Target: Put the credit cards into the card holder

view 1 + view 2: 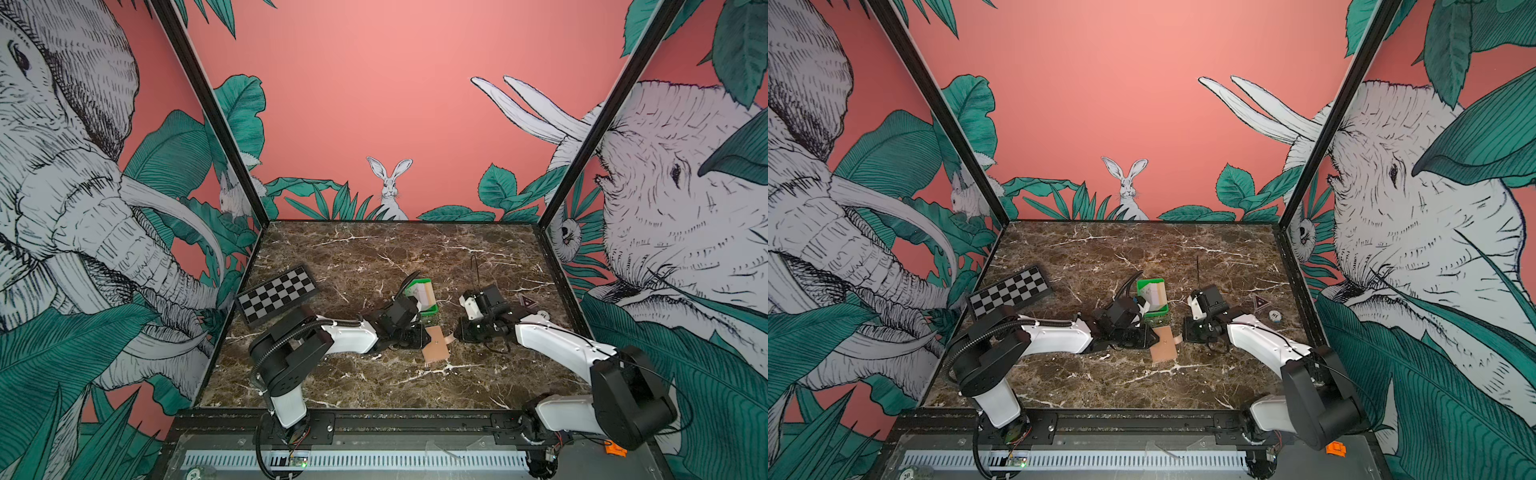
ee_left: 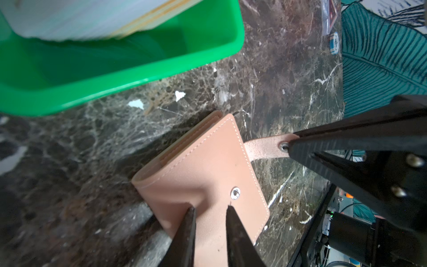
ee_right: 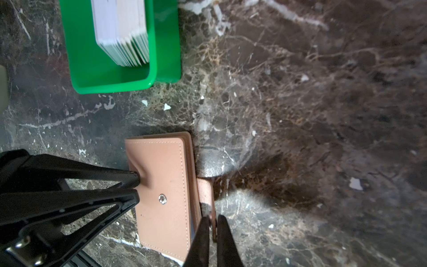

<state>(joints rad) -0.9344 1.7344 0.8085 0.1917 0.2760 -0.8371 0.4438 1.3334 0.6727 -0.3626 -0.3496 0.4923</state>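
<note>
This is a robotics lab cell built for recording, not a home or a shop. Flat wall panels printed with elephants, rabbits and green leaves on coral pink are held in black metal frame posts around a brown marble-patterned tabletop. Two white-and-black jointed robot arms, one on the left and one on the right, are bolted to a black rail at the front edge. A black-and-grey chequered calibration board lies on the tabletop. A white slotted cable duct and a small circuit board with a green light sit below the rail.
</note>
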